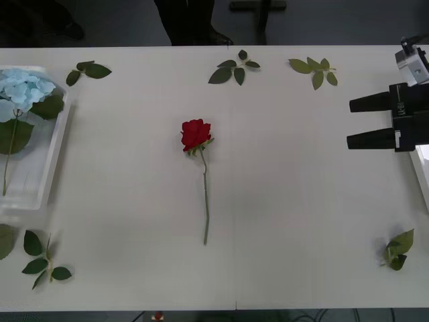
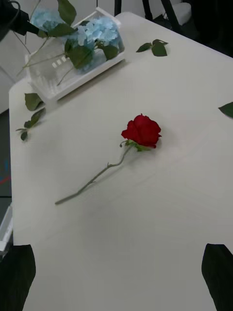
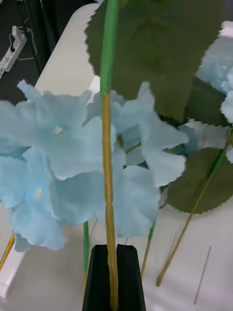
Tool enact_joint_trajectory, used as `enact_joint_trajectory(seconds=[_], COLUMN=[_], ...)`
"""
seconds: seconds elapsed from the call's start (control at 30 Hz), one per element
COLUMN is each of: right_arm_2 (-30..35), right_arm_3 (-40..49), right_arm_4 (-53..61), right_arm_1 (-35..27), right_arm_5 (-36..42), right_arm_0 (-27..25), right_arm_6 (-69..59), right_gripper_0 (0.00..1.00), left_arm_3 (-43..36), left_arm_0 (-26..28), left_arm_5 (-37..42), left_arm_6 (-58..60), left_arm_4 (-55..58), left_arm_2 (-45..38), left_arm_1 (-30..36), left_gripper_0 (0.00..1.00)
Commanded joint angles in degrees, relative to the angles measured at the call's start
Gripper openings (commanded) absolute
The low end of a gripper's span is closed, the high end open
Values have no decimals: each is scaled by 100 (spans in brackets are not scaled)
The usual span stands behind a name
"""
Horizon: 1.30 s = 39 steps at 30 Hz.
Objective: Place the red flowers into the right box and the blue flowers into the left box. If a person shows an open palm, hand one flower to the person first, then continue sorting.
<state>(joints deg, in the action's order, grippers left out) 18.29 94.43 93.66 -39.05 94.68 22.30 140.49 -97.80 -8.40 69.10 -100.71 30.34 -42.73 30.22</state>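
Left pincer (image 3: 113, 279) is clamped on a blue flower's stem (image 3: 108, 194) above the left box (image 1: 47, 176); releasing it there appears to be the step in hand. Right pincer (image 1: 350, 121), open and empty, would next take the red rose (image 1: 196, 134) ahead of it on the tabletop (image 1: 301, 201): stem lengthwise toward the robot, head pointing away.

Red rose (image 2: 141, 131) flat on white table (image 2: 174, 204), blue flowers (image 2: 99, 30) in left box (image 2: 73, 82) beyond.

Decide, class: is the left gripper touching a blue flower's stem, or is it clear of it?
Touching. In the left wrist view the left gripper has its black fingers closed on the stem of a blue flower, with no gap visible.
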Motion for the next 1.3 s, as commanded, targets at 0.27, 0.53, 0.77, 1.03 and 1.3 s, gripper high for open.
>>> enact_joint_trajectory(seconds=[0.27,0.53,0.77,1.03,1.3], right_arm_2=[140,228,334,386,395], right_arm_3=[14,93,277,453,453], right_arm_4=[-278,-349,-340,-322,-331], right_arm_1=[-534,-630,-674,-692,-692], right_arm_5=[218,420,420,420,420], right_arm_0=[3,-85,-243,-314,-314], right_arm_6=[1411,1451,1451,1451,1451], right_gripper_0=[100,100,100,100,100], left_arm_3=[1158,1448,1404,613,-952], left_arm_0=[-469,-478,-434,-416,-443], left_arm_5=[-1047,-1460,-1337,95,1660], left_arm_6=[245,298,280,254,447], left_arm_4=[-450,-529,-265,42,95], left_arm_2=[581,1082,1100,660,511], left_arm_1=[107,115,115,151,318], left_gripper_0=[0,5,68,87,100])
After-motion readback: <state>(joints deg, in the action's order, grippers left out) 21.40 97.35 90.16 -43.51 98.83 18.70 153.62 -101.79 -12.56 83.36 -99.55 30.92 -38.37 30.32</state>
